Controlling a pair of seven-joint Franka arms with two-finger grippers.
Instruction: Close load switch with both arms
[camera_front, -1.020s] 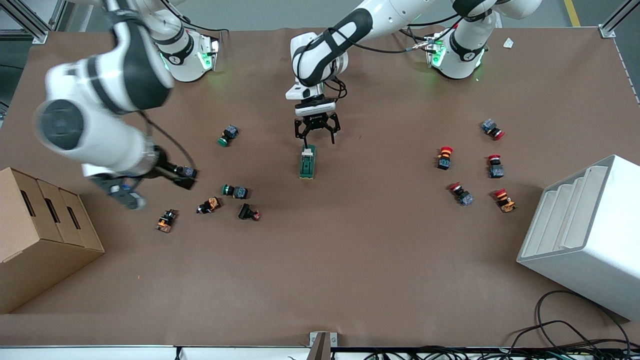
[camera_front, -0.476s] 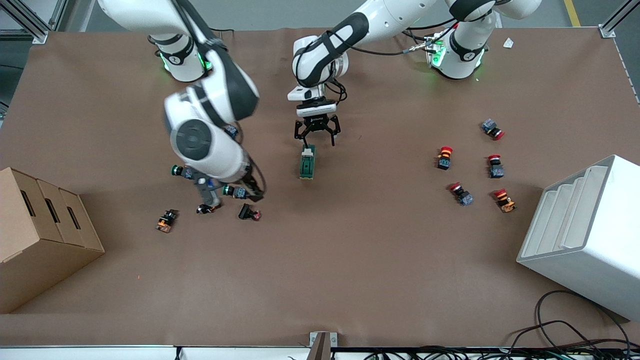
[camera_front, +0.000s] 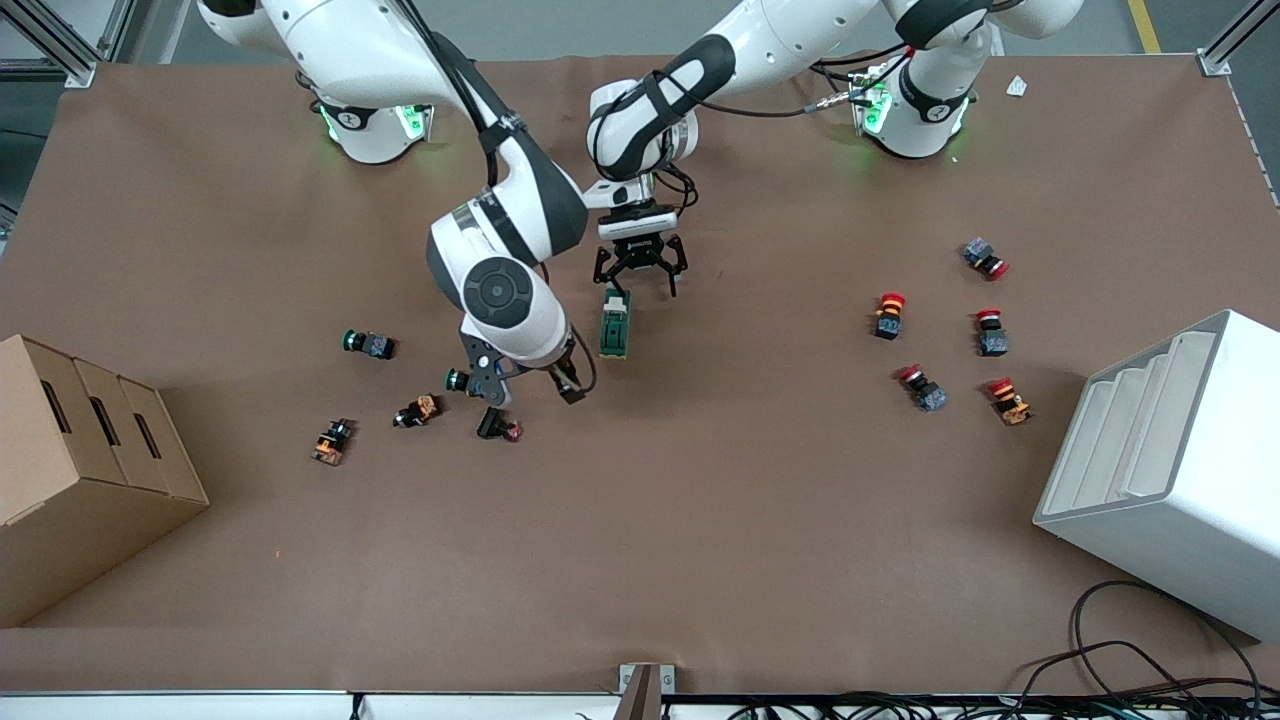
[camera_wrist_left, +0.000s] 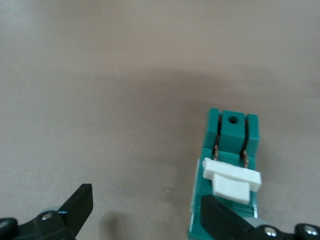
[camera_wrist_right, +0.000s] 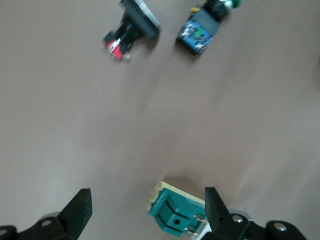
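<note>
Green hard-plastic load switch (camera_front: 615, 327) lies mid-table, well clear of every edge; looks light, rigid, likely skids. Left gripper (camera_front: 641, 273) gapes above its white lever (camera_wrist_left: 232, 179); right gripper (camera_front: 532, 385) spread wide beside it. Pinch the body's long sides.

The right gripper (camera_front: 530, 385), jaws spread, swings from the frame's left side to near mid-frame beside the load switch (camera_front: 615, 325).

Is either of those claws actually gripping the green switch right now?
No: in the front view the load switch lies on the table, the open left gripper poised above one end and the open right gripper beside it.
</note>
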